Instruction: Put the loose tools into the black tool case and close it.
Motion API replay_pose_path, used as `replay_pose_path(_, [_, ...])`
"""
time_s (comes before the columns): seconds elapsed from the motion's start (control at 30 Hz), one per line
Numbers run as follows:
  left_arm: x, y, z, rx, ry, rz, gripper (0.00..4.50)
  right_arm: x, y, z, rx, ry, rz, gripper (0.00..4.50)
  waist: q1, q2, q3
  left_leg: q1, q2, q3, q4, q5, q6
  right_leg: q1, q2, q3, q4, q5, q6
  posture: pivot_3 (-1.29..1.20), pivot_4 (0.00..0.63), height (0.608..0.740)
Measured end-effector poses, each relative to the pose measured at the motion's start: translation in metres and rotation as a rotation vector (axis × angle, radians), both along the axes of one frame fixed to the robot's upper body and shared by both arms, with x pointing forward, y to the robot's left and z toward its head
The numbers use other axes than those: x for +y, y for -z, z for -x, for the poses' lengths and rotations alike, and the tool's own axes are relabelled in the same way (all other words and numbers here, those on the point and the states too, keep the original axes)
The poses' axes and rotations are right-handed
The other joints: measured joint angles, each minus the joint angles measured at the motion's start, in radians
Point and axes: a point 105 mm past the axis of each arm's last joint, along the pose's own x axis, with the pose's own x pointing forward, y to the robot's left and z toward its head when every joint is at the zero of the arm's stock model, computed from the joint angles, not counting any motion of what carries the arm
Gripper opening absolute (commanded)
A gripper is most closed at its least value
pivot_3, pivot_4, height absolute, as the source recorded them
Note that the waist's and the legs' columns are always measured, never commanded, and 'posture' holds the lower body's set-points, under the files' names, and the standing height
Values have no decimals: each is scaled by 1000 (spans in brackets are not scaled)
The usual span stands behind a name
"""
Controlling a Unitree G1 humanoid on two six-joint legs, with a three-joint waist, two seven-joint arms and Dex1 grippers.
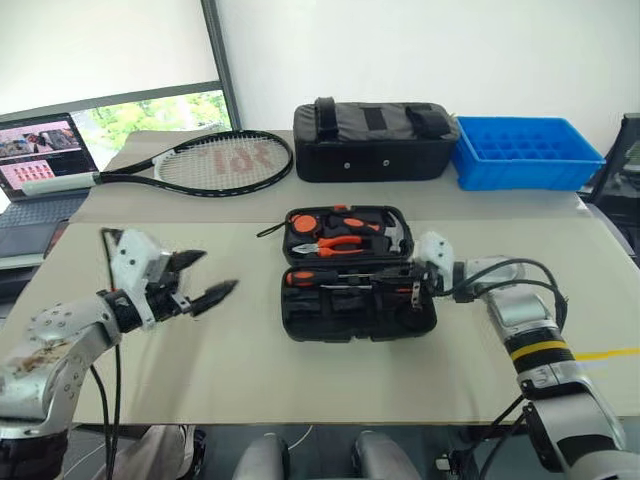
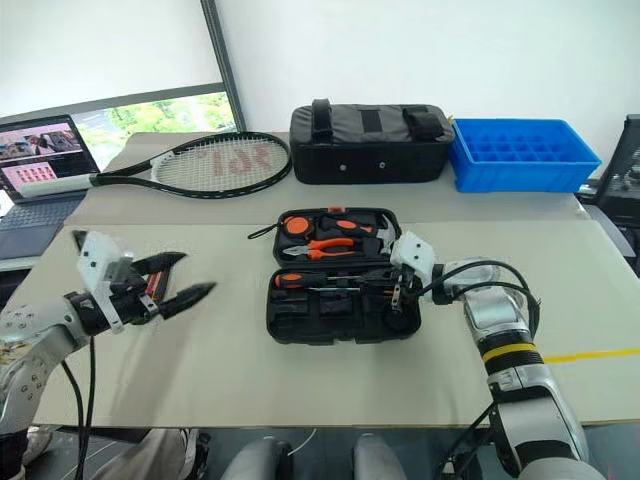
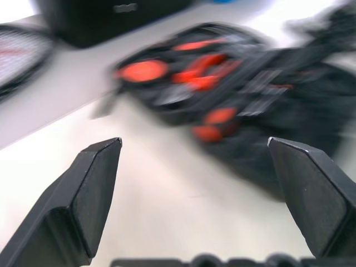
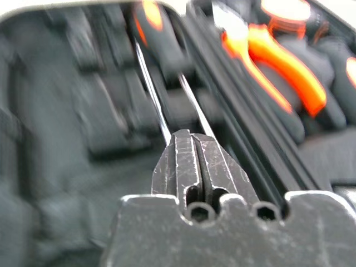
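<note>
While the black tool case (image 1: 358, 272) lies open mid-desk, the right gripper (image 1: 413, 291), jaws pressed together, rests over its near half beside crosswise screwdrivers (image 4: 167, 83); the left gripper (image 1: 197, 280), jaws spread, hangs well left.

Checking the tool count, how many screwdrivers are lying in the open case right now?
2, side by side in the near half of the case: one screwdriver and a second screwdriver. Others may be hidden.

Motion-blurred black tool case (image 3: 233, 105) in left wrist view, laptop (image 1: 40, 160) cropped at head view's edge
</note>
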Motion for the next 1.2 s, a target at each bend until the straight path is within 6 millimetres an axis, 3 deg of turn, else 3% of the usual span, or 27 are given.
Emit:
replay_pose_path(0.17, [50,15,-8,-9,-294,16,4500,19,-53,31,-10,-133,-168,2935,2,-1,0,0,0,-7,-1,0,0,0,-1,-2,0,0,0,0,150,707])
replay_pose_path(0.33, [87,37,3,16,-416,-13,4500,26,-55,47,18,-135,-210,4473,3,-1,0,0,-1,-6,-2,0,0,0,-5,-2,-1,0,0,0,150,707])
replay_pose_path(0.43, [111,55,14,53,-472,-8,4500,22,-58,51,17,-105,-247,4473,3,-1,0,-1,-1,-5,-2,0,0,-2,-13,-6,-1,0,0,0,150,707])
replay_pose_path(0.6, [135,67,20,47,-541,-3,4500,20,-58,60,8,-106,-264,4473,5,-2,0,0,-1,-3,-2,0,0,-2,-17,-17,-1,0,0,0,150,707])
replay_pose_path(0.87, [160,83,11,69,-605,32,4500,17,-57,62,-15,-96,-270,4473,7,-3,0,-1,0,-3,-3,0,0,-3,-20,-28,-2,1,-1,0,150,707])
replay_pose_path(1.07, [174,100,18,157,-565,13,4500,18,-61,65,-29,-109,-279,4473,3,-3,0,-1,0,-1,-6,0,0,-8,-21,-29,0,1,-2,0,150,707])
replay_pose_path(1.2, [172,100,11,173,-499,-3,3500,18,-62,66,-41,-123,-282,4500,7,-3,0,0,0,1,-8,0,0,-8,-22,-30,0,1,-2,0,150,707])
